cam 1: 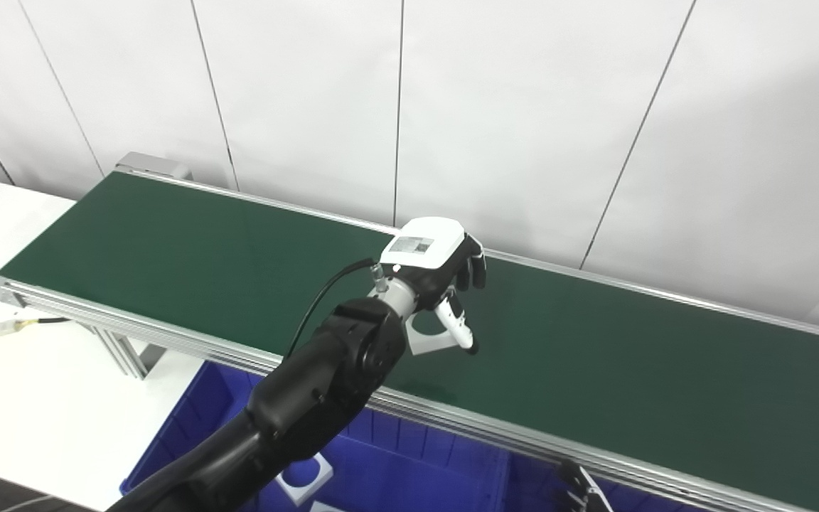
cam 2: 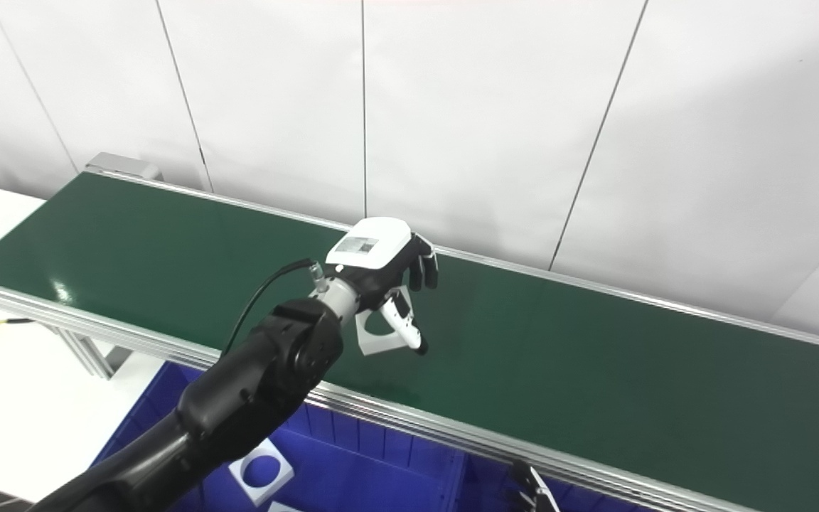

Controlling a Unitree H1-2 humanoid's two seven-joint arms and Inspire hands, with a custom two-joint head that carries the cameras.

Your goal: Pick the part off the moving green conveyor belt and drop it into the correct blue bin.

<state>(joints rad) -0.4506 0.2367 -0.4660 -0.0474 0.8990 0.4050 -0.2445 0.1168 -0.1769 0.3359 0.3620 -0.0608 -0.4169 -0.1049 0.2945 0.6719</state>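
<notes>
Left arm [cam 1: 310, 398], black, nearest the camera: enters from the bottom left and reaches up across the near rail.

Green conveyor belt [cam 1: 630, 370]: largest item, running diagonally from upper left to lower right, framed by aluminium rails [cam 1: 168, 334]. Wide open belt surface lies to both sides of the left robot hand; the far rail sits close against the white panelled wall [cam 1: 523, 107].

Tabletop [cam 1: 33, 384]: white, at the left, under and beside the belt's end, with a cable [cam 1: 18, 326] lying on it.

Blue bin [cam 1: 409, 455]: below the near rail, partly hidden by the arm. One white square piece with a round hole [cam 2: 262, 471] lies on its floor, and another white piece partly shows at the bottom edge.

Left robot hand [cam 1: 438, 274]: white-backed, palm down over the middle of the belt, fingers [cam 1: 477, 267] curled downward, thumb [cam 1: 458, 326] angled toward the near side. Clamped on the part.

Part [cam 1: 429, 340]: white, flat-sided with a round cut-out, directly under the left robot hand, between thumb and fingers, near the belt's near half. Whether it touches the belt cannot be told.

Right robot hand [cam 1: 580, 491]: only dark fingertips show at the bottom edge, over the bin; open or closed cannot be told.
</notes>
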